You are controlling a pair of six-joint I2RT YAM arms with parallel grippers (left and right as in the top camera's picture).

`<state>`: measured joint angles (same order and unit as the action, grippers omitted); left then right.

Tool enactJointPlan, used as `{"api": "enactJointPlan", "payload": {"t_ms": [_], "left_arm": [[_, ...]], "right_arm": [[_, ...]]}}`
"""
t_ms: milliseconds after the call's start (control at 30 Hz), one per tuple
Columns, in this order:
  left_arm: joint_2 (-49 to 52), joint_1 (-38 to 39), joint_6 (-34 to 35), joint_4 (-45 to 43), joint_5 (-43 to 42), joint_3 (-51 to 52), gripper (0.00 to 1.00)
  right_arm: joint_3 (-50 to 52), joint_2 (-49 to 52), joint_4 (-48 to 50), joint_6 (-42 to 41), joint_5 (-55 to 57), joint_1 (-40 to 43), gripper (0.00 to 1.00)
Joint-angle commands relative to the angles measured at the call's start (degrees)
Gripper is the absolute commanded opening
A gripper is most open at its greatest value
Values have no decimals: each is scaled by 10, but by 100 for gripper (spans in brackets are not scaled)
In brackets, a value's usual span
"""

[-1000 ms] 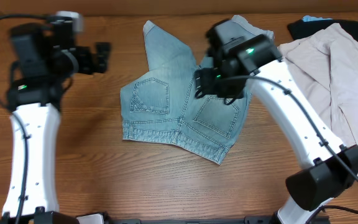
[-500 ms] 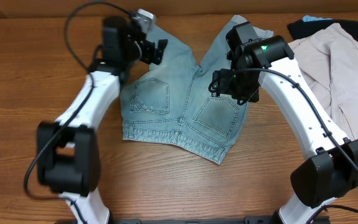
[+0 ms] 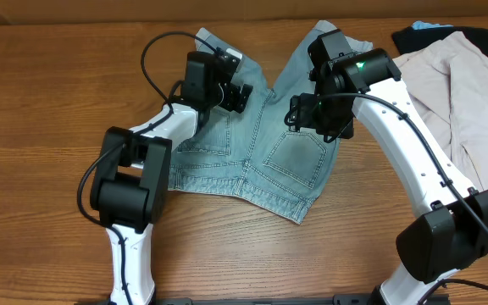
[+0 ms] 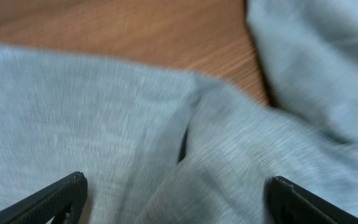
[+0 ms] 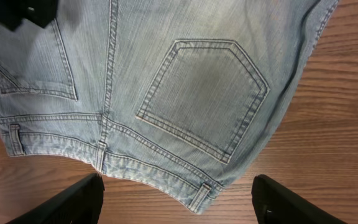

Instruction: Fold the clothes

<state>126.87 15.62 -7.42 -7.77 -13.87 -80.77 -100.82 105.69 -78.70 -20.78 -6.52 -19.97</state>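
The left gripper (image 3: 237, 91) hangs low over the left leg of the denim shorts (image 3: 261, 144), its fingers spread wide with nothing between them. In its wrist view, pale blue cloth fills most of the frame, blurred and very close, and I cannot tell whether the fingers (image 4: 67, 193) touch it. The shorts lie flat in the middle of the wooden table (image 3: 41, 102), back side up. The waistband (image 5: 148, 165), with its belt loops, lies toward the near edge and the two legs point to the far edge. The right gripper (image 3: 312, 114) hovers above the right leg, jaws apart and empty, looking down on the stitched right pocket (image 5: 204, 93). Further right, apart from the shorts, beige trousers (image 3: 456, 93) lie crumpled, with a black garment (image 3: 481, 36) at their far edge.
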Motion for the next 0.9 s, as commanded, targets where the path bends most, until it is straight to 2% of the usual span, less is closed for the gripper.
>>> {"api": "enactJointPlan", "payload": {"t_ms": [0,167,267,367,533,767,867], "left_arm": [[19,-7,8,-1,56,-9,96],[23,-30,8,30,67,-9,98],[23,-42,16,79,78,-12,98],[22,-54,41,181,116,-32,97],[22,-75,35,395,147,-101,98],[22,-92,32,699,211,-248,99],[22,-93,32,796,218,-313,99]], "right_arm": [[4,-21,4,1,7,-2,80],[4,-21,4,1,7,-2,80],[4,-21,7,1,7,-2,80],[17,-21,19,1,7,-2,80],[70,-21,60,-4,-3,-2,81],[178,-21,131,-8,-56,-2,81],[215,-21,153,-27,-81,-2,81]]}}
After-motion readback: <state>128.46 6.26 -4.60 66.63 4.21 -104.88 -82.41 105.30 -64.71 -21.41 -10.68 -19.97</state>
